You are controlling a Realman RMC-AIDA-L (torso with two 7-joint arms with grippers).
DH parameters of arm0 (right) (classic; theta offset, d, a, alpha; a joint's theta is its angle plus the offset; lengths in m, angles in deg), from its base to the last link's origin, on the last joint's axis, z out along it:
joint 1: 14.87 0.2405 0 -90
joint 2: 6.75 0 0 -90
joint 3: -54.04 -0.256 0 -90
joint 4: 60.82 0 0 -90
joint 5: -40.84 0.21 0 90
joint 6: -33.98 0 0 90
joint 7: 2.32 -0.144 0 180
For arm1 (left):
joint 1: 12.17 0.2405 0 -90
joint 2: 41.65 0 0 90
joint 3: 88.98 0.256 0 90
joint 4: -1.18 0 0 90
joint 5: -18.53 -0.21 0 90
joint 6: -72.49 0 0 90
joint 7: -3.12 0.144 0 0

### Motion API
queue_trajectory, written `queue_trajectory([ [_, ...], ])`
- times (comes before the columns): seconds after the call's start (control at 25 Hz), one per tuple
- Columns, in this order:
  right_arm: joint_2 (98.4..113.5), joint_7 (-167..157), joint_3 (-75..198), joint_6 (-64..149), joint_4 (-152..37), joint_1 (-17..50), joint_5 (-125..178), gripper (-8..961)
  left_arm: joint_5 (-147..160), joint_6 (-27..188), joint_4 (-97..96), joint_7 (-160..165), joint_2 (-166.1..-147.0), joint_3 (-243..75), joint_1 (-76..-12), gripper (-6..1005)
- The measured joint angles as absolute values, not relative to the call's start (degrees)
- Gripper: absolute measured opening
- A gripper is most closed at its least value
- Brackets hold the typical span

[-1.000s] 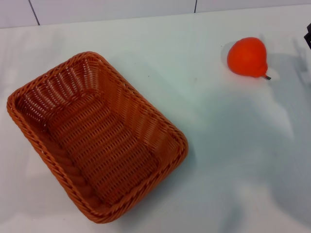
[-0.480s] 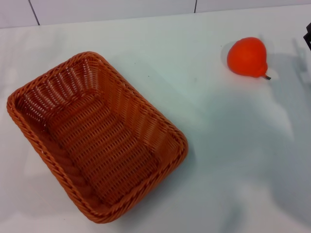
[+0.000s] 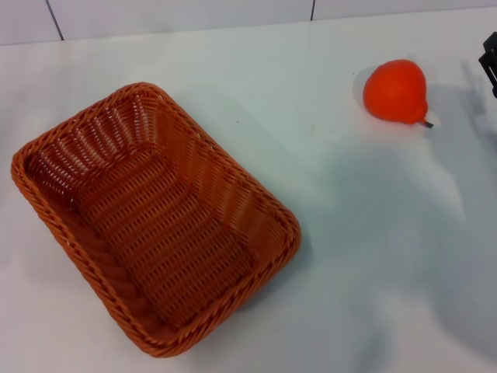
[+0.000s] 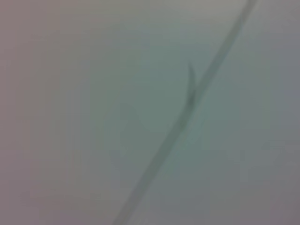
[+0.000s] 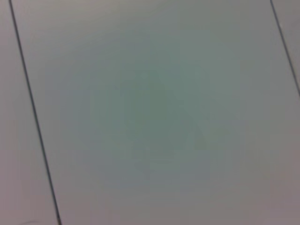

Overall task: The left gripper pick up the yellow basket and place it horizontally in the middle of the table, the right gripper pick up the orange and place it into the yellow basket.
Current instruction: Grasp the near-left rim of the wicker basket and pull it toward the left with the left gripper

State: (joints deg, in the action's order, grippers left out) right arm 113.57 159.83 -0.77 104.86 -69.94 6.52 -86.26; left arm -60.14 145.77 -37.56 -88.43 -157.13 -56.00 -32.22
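The basket [image 3: 151, 217], an orange-brown woven wicker one, lies empty on the white table [image 3: 373, 256] at the left, set at a slant. The orange [image 3: 397, 92], pear-shaped with a short dark stem, lies on the table at the far right, well apart from the basket. Only a dark tip of my right gripper [image 3: 491, 61] shows at the right edge of the head view, to the right of the orange. My left gripper is out of view. Both wrist views show only pale tiled surface with dark seams.
A white tiled wall [image 3: 178, 15] runs along the table's far edge. Soft shadows lie on the table at the right, below the orange.
The dark tip of my right gripper has edged a little further into the head view at the right edge. The basket and the orange have not moved.
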Motion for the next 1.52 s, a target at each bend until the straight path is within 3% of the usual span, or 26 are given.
queue_trajectory([
  [0.2, 113.56, 159.83, 0.42, 105.20, -70.02, 6.70, -86.25, 945, -79.01, 151.16, -39.94, -103.10, -152.55, -55.53, -38.18, 824],
  [0.56, 113.50, 159.83, 1.22, 105.35, -70.14, 6.43, -86.25, 945, -104.53, 154.17, -48.45, -114.90, -151.72, -51.28, -44.82, 825],
  [0.8, 113.48, 159.83, 1.22, 105.18, -70.20, 6.34, -86.25, 946, -110.42, 158.52, -54.43, -115.92, -152.73, -49.48, -46.22, 825],
  [1.52, 113.53, 159.80, 3.10, 105.23, -70.22, 6.15, -86.25, 946, -127.87, 153.68, -60.74, -116.06, -159.44, -43.90, -49.74, 824],
])
